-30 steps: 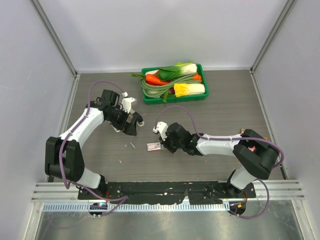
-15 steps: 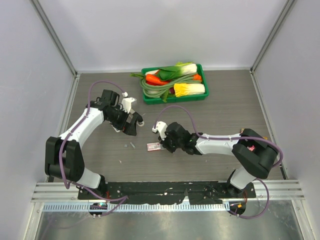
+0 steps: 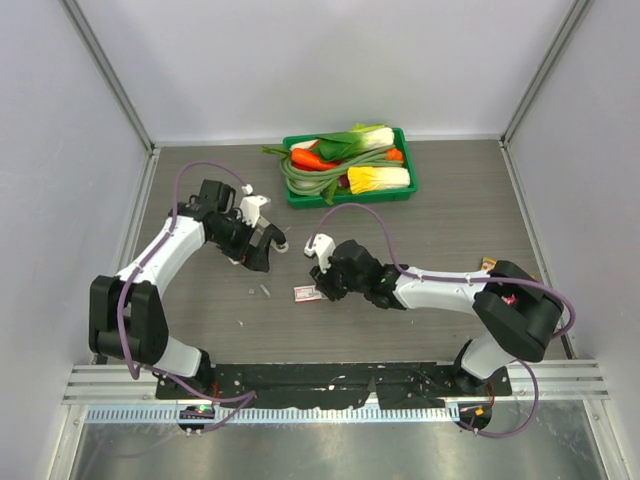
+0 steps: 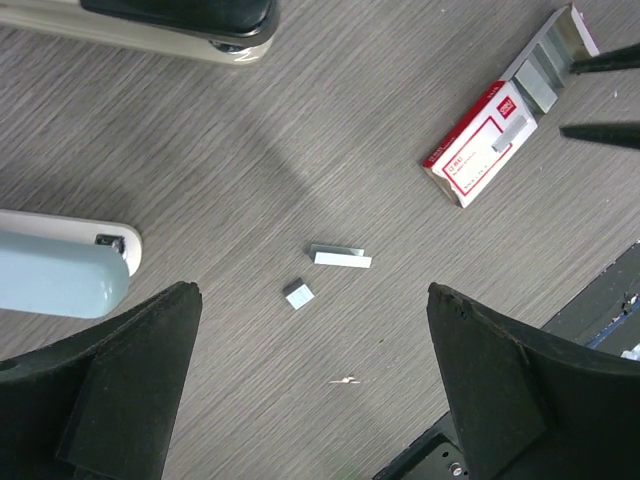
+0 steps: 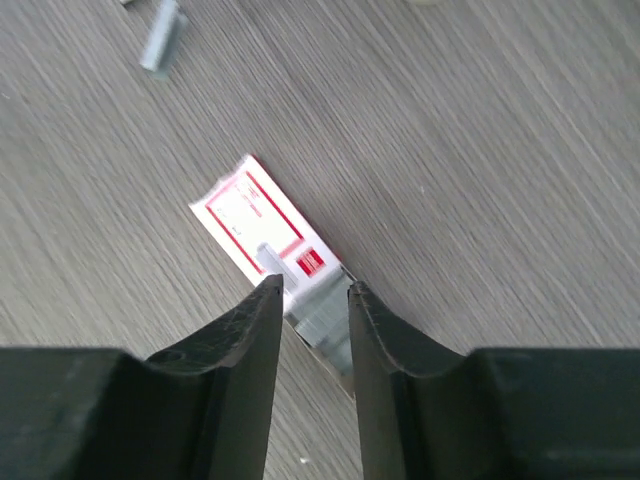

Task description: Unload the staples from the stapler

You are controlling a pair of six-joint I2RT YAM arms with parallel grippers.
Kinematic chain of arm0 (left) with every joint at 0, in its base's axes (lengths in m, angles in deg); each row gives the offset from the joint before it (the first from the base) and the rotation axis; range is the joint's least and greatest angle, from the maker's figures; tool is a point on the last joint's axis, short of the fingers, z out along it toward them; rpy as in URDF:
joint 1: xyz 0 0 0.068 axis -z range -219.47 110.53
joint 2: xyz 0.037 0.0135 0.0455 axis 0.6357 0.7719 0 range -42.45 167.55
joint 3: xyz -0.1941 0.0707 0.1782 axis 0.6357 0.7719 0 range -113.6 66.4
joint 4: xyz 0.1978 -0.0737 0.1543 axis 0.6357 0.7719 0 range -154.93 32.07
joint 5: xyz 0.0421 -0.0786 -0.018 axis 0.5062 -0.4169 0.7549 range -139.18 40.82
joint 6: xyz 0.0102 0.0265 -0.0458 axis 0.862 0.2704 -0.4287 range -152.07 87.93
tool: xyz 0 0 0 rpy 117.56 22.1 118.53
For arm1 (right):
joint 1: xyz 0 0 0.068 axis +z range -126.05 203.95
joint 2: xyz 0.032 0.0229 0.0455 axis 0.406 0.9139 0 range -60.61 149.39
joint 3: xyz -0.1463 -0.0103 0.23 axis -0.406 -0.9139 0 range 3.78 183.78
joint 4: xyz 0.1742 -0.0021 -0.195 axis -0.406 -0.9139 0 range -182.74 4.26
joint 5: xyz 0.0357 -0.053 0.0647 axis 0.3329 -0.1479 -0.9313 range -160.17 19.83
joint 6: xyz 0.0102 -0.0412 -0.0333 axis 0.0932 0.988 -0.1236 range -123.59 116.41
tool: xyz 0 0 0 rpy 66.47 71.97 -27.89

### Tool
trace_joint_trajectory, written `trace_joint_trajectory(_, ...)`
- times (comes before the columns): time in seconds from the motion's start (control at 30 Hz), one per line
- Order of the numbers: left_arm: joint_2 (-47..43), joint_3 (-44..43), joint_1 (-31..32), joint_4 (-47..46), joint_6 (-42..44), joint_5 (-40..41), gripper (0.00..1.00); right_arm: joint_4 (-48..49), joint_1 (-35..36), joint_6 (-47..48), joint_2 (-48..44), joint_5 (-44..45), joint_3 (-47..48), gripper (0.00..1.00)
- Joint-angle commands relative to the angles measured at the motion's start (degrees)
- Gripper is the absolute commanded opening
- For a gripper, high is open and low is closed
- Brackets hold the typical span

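The pale blue stapler (image 4: 58,280) lies at the left of the left wrist view, and a cream and black bar (image 4: 170,22) runs along that view's top edge. Two loose staples pieces (image 4: 340,257) (image 3: 265,290) lie on the wood to the right of them. My left gripper (image 4: 310,292) (image 3: 262,252) hangs wide open above these pieces, holding nothing. A white-and-red packet (image 5: 255,222) (image 3: 306,293) lies open-ended, with grey strips inside and one short strip (image 5: 268,258) on top. My right gripper (image 5: 311,283) (image 3: 318,287) stands open at that open end.
A green tray (image 3: 350,201) of toy vegetables stands at the back middle. The black base rail (image 3: 330,377) runs along the near edge. Grey walls close in the table on three sides.
My right gripper's jaws have parted over the packet's open end, and its wrist has shifted slightly. The left arm has not moved.
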Motion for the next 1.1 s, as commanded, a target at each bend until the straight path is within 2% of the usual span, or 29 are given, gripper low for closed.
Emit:
trace_joint_trajectory(0.0, -2.05, -1.17, -2.93, 1.37, 0.56, -0.5, 1.0, 5.9, 2.95, -1.1, 2.61, -1.13, 5.79, 0.42)
trace_joint_trajectory(0.07, -2.05, -1.87, -4.95, 2.24, 0.21, -2.43, 1.0, 5.37, 6.01, 0.48, 5.08, 0.54, 9.21, 0.44)
trace_joint_trajectory(0.2, -1.61, -3.89, -13.38, 5.41, 1.6, -7.0, 1.0, 6.34, 10.23, 2.33, 11.32, 2.22, 14.05, 0.47)
trace_joint_trajectory(0.37, -4.41, -3.63, -17.96, 8.75, 4.16, -9.12, 1.0, 5.2, 11.83, 1.72, 19.58, 2.48, 21.61, 0.47)
trace_joint_trajectory(0.77, -8.73, -1.88, -19.81, 10.86, 6.97, -10.35, 1.0, 4.84, 13.41, 4.53, 26.27, 13.37, 26.98, 0.48)
trace_joint_trajectory(1.07, -8.99, -1.79, -20.43, 11.21, 7.85, -10.7, 1.0, 3.97, 13.59, 2.78, 28.21, 12.5, 28.3, 0.48)
